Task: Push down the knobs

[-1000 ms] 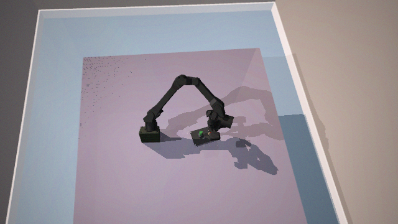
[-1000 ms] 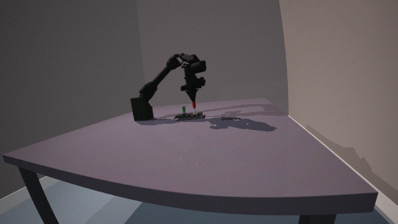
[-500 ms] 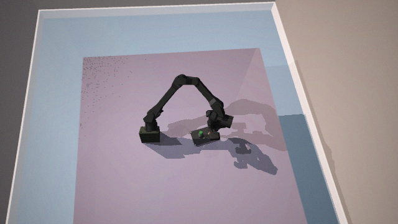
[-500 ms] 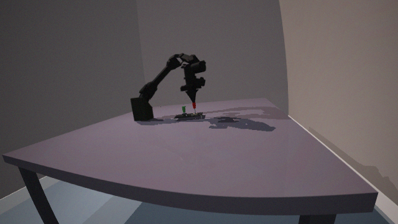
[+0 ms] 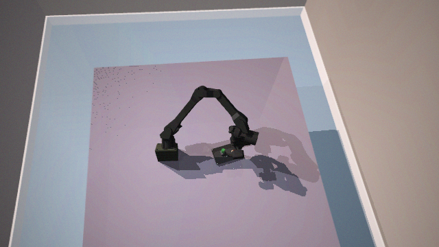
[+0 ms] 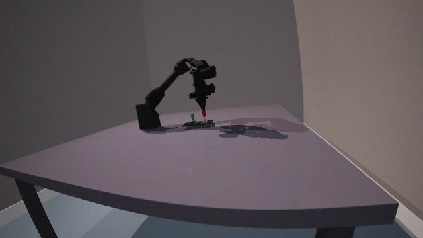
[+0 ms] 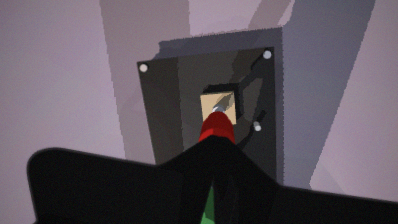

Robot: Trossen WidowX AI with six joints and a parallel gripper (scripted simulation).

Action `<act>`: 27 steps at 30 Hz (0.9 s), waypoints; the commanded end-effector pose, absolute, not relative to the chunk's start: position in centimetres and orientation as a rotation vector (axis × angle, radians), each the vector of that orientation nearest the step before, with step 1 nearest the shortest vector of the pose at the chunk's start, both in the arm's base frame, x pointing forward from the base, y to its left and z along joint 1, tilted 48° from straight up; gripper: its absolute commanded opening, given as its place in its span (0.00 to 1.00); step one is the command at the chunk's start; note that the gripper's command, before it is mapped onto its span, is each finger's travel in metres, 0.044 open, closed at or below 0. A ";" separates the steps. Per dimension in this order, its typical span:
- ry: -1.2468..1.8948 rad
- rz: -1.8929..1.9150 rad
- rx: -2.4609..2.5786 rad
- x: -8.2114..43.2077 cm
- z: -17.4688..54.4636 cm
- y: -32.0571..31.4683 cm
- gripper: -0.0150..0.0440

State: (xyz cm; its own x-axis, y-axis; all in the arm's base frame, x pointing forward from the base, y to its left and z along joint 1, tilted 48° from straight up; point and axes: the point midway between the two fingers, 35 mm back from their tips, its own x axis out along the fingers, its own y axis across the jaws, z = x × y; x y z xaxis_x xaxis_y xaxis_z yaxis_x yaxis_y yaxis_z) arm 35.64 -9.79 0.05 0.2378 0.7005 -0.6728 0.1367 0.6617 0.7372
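The circuit board [image 5: 218, 158] [image 6: 190, 125] [image 7: 192, 75] stands on the table with two knobs upright on it. My gripper [image 6: 203, 110] [image 7: 217, 144] is shut and empty, pointing down, with its closed fingertips at the top of the red knob [image 6: 203, 114] [image 7: 218, 126]. A light length of shaft shows between the red knob and its tan potentiometer [image 7: 210, 104]. The green knob [image 5: 223, 150] [image 6: 192, 116] [image 7: 208, 214] stands nearer the arm's base; the fingers partly hide it in the wrist view. Its seating is too small to tell.
The arm's base [image 5: 167, 153] [image 6: 148, 117] stands on the table [image 5: 154, 206] [image 6: 211, 185] beside the board. Small light posts [image 7: 257, 127] [image 7: 267, 54] [image 7: 143, 67] stick up from the board. The arm's shadow falls across the board and table.
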 end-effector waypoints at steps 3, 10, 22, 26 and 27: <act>1.316 0.481 0.778 36.4 -1.4 -7.8 0.25; 1.316 0.481 0.778 36.4 -1.5 -7.8 0.25; 1.316 0.481 0.778 36.5 -1.8 -7.4 0.25; 1.316 0.481 0.778 36.5 -1.8 -7.4 0.25; 1.316 0.482 0.778 36.5 -1.8 -7.4 0.25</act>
State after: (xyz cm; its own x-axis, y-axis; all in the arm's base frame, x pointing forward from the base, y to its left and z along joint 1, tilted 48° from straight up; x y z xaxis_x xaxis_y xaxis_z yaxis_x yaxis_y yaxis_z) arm 35.86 -9.10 -0.56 0.2391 0.6981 -0.6749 0.1375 0.6637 0.7353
